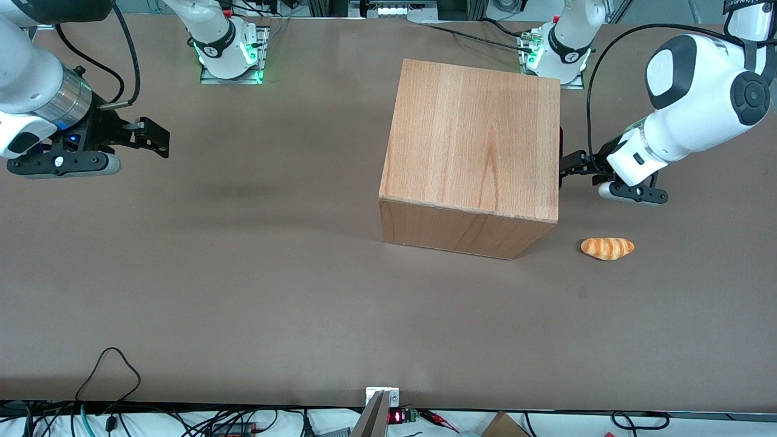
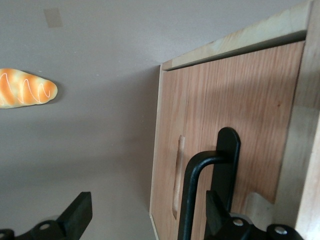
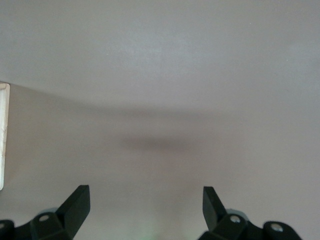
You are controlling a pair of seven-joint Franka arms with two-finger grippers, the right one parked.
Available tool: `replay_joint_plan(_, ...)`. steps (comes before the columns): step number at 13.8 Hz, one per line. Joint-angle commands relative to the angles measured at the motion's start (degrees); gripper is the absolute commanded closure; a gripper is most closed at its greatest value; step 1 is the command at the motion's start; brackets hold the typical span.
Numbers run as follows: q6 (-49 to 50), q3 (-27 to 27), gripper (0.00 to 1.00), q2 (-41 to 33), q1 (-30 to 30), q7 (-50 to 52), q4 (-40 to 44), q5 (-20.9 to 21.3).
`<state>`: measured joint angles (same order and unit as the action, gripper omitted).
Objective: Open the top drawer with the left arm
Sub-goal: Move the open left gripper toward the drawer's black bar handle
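Front view puts your left arm (image 1: 686, 115) at the working end of the table, reaching in level toward the drawer face of the beech-wood cabinet (image 1: 473, 152). Its gripper (image 1: 567, 165) sits right against that face, near the cabinet's upper edge, with the black fingers pointing at the wood. From this angle you see only the cabinet's top and one plain side, so the top drawer itself is hidden and nothing sticks out past the cabinet's outline.

Look at the left wrist view for the detail. You have the top drawer (image 2: 235, 115) filling much of the picture, its flat front panel lying flush within the paler cabinet frame, so it reads as closed. The slim black bar handle (image 2: 192, 195) stands off the panel just in front of the claw. Your gripper (image 2: 147, 212) is spread wide: one finger (image 2: 80, 210) hangs over bare table clear of the cabinet, while the other finger (image 2: 217, 212) lies in front of the panel just beside the handle's post. The bar falls between the two fingers, and neither pad is pressed on it, so the claw holds nothing.

A toy croissant (image 1: 607, 247) lies on the brown table (image 1: 243, 291), nearer the front camera than the gripper and well clear of the cabinet.
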<state>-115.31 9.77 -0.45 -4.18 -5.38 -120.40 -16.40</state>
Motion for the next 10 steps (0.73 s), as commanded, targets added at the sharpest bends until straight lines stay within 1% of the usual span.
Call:
replay_joint_plan(1, -2.5, 0.6, 0.00, -1.1, -0.1, -3.7, -3.5, -2.0)
replay_joint_plan(5, -2.9, 0.5, 0.00, -0.3, -0.7, -5.7, -3.9, -2.0)
replay_joint_plan(10, -2.6, 0.3, 0.00, 0.2, -3.7, -7.4, -4.0, -1.3)
